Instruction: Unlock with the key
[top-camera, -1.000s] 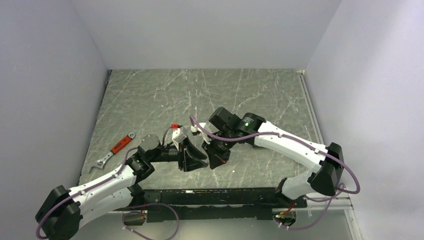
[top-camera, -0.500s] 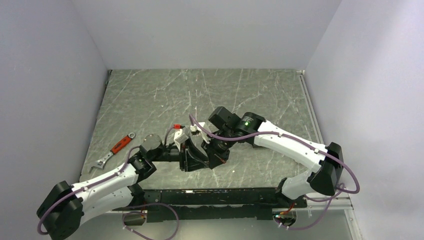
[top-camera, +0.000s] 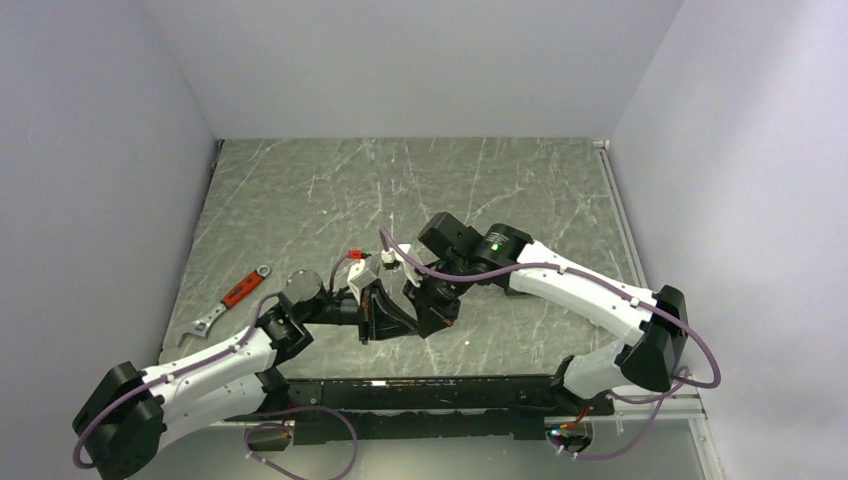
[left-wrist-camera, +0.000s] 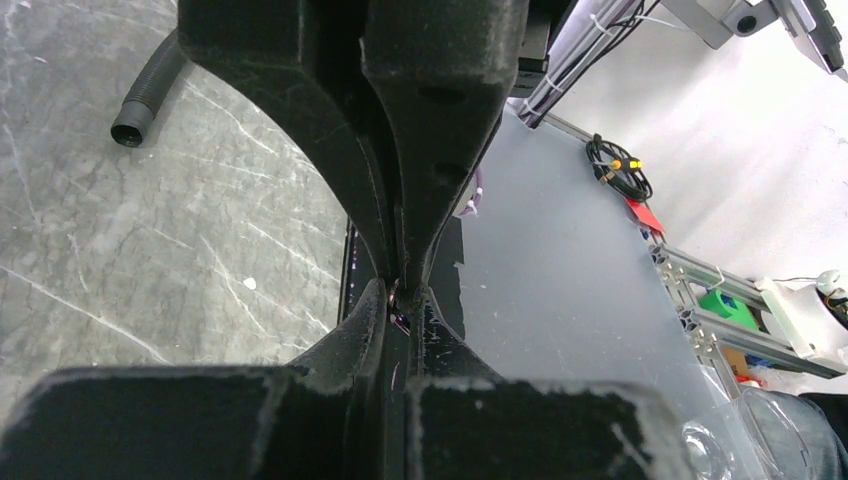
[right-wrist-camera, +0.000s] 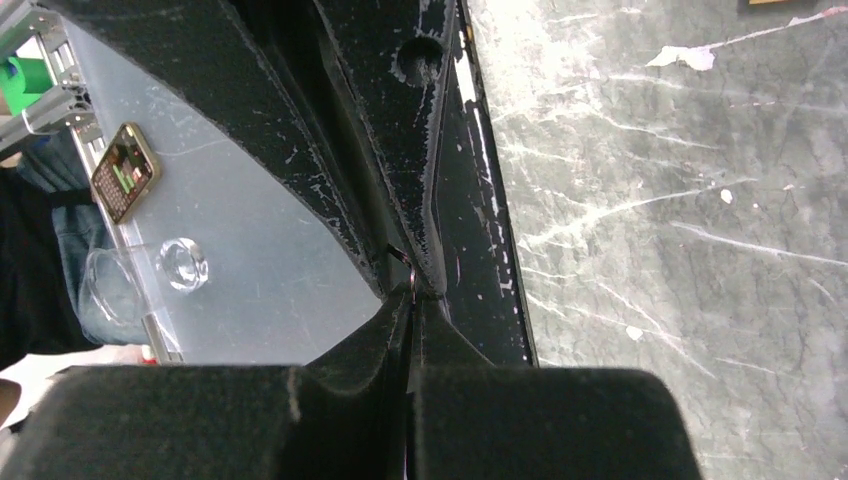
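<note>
Two grippers are being pictured tip to tip close to the near edge of the table (top-camera: 520, 190), with one red-handled wrench (top-camera: 228, 299) lying well apart on the left. The left gripper (left-wrist-camera: 400, 305) is being clenched on one tiny glinting sliver, probably the key (left-wrist-camera: 401, 294), though little of it is being shown. The right gripper (right-wrist-camera: 412, 300) is being held clamped tight, its tips touching the left's. A second earlier the left jaws were being held wide, just short of the right tips. The wrench is being left unmoved.
</note>
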